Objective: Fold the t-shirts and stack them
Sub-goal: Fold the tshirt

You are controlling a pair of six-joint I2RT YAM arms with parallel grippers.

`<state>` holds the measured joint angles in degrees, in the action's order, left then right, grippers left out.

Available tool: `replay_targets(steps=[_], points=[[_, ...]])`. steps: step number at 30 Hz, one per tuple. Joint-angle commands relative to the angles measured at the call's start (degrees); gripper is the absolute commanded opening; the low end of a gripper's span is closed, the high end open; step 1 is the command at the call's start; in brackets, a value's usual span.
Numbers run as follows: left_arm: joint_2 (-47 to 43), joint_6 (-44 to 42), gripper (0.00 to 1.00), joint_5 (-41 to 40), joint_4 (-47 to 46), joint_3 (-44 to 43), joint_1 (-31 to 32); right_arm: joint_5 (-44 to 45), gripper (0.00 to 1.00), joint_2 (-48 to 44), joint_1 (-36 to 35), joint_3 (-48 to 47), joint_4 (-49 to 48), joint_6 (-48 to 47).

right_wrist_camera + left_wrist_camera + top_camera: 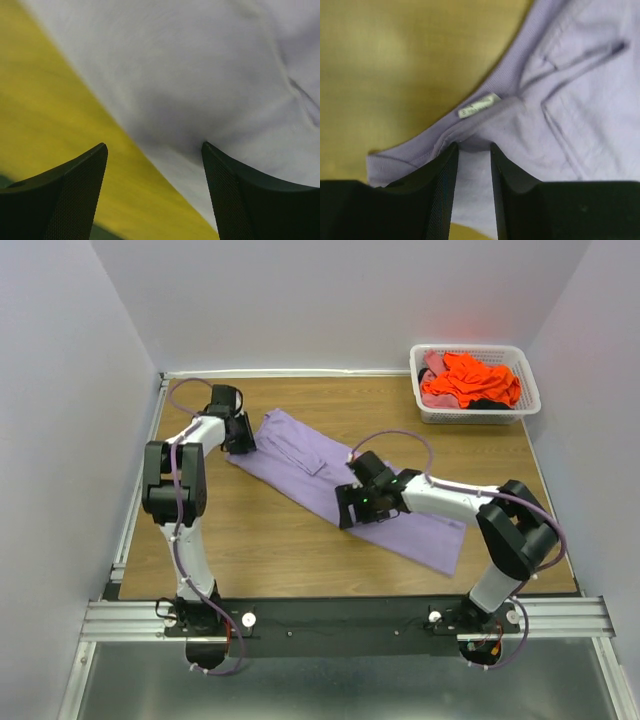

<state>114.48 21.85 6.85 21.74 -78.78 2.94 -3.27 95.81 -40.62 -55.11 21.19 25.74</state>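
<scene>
A large lavender t-shirt [295, 462] lies as a long diagonal strip across the wooden table [250, 540]. My left gripper [240, 437] is at its far-left collar end. In the left wrist view the fingers [474, 145] stand narrowly apart with lavender cloth [580, 100] pinched between them, just below the white neck label [479, 105]. My right gripper [348, 512] is open at the shirt's near long edge. In the right wrist view it [155, 145] straddles that edge, one finger over the cloth [200, 75] and one over bare wood. Orange shirts [470, 380] and a pink one [433, 362] lie crumpled in the basket.
A white lattice basket [470, 415] stands at the table's far right corner. Grey walls close in the table on the left, back and right. A black mounting rail [340, 625] runs along the near edge.
</scene>
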Motion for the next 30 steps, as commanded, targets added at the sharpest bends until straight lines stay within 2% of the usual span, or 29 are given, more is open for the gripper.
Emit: replay_targets(steps=[1,4,8,12,13,15,18,19,21,23,26,30], points=[[6.9,-1.46,0.41,-3.08,4.88,-10.14,0.75,-13.76,0.83,6.22,-7.8,-4.88,10.08,2.48],[5.42,-1.46,0.42,-3.42,6.12,-16.3,1.19,-14.58,0.85,8.34,-8.68,-11.14,11.24,-0.15],[-3.01,-1.98,0.49,-8.94,4.64,-15.18,1.1,-13.78,0.86,10.09,-7.9,-20.17,11.86,-5.42],[-16.89,-1.63,0.54,-15.72,-0.19,-4.84,1.1,-17.2,0.86,14.75,-6.14,-29.84,11.77,-11.65],[-22.66,-1.28,0.54,-17.73,-1.77,-2.89,1.1,-18.69,0.85,17.37,-5.79,-31.97,11.68,-12.54],[-30.84,-0.76,0.59,-19.24,-2.84,2.2,1.1,-20.54,0.84,20.02,-3.86,-37.49,11.51,-14.48],[-38.25,-0.49,0.68,-19.34,-4.07,8.98,0.93,-25.02,0.81,25.99,-0.87,-42.43,9.93,-15.01],[-42.97,-0.49,0.78,-18.81,-4.33,10.65,1.01,-27.99,0.79,27.31,-0.08,-45.23,8.27,-14.93],[-47.92,1.18,0.91,-18.72,-5.21,16.34,1.02,-29.34,0.75,31.79,1.42,-48.67,7.11,-13.97],[-53.99,1.88,0.98,-18.89,-5.39,19.53,0.93,-29.78,0.71,36.17,1.6,-54.19,6.76,-14.31],[-59.44,2.41,0.98,-19.86,-3.9,24.1,1.01,-31.26,0.65,39.79,1.68,-57.9,5.1,-13.87],[-64.89,2.33,0.98,-19.51,-3.37,30.17,1.01,-30.57,0.61,45.06,2.04,-60.99,2.28,-11.95]])
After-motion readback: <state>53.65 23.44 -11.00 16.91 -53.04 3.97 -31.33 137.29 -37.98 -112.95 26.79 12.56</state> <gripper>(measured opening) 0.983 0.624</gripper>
